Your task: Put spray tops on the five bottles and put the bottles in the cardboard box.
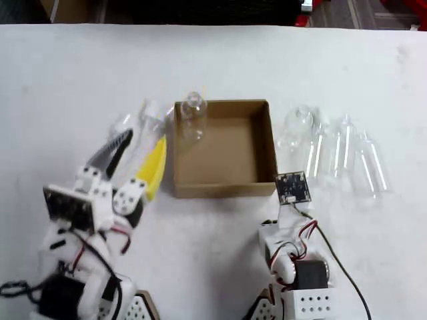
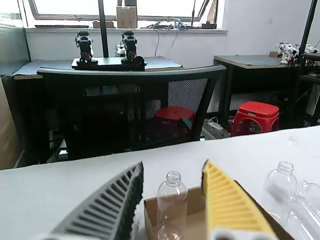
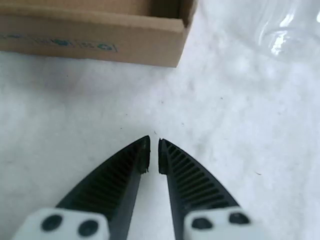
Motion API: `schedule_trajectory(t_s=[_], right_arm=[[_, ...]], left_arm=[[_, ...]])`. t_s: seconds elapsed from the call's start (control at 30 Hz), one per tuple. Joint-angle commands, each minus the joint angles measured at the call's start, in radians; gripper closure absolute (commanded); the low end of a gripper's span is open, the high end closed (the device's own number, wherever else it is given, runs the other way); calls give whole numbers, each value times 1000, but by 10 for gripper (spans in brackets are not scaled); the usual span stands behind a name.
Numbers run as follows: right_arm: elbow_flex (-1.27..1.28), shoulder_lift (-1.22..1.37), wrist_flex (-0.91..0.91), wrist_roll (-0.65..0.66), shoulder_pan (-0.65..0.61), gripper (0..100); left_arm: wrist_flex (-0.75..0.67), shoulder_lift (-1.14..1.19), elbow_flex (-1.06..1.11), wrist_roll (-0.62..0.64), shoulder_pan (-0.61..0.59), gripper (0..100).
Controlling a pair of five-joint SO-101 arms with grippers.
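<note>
The left gripper [image 2: 172, 167] stands wide apart, 1 grey finger [image 2: 107, 205] and 1 yellow finger [image 2: 230, 205], gripping nothing. In the high view it sits over the table [image 1: 200, 60] just beside the cardboard box [image 1: 223, 190], on the wall nearest the left arm. The right gripper [image 3: 154, 142] is drawn narrow, with only a thin slit between its 2 black tips and nothing in it. It points down at bare table near a corner of the box.

1 bottle [image 1: 193, 115] stands upright inside the box, in the far corner on the left arm's side. It is clear plastic with an open neck and has no spray top on it. In the left wrist view it shows between the 2 fingers, farther off. 4 more clear bottles [image 1: 343, 150] cluster on the table just beside the box's opposite wall, also without tops, making 5 in all.

Some clear plastic pieces [image 1: 150, 110] lie near the left gripper's tips. They may be spray tops, but I cannot tell.
</note>
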Motion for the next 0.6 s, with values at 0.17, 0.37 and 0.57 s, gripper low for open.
schedule_trajectory(t_s=[0.17, 0.37, 0.57], right_arm=[[9, -5, 7, 8, 5, 984], [9, -5, 7, 8, 5, 984], [9, -5, 7, 8, 5, 984]], left_arm=[[368, -99, 28, 29, -18, 813], [367, -99, 133, 25, -122, 813], [342, -99, 293, 25, -148, 813]])
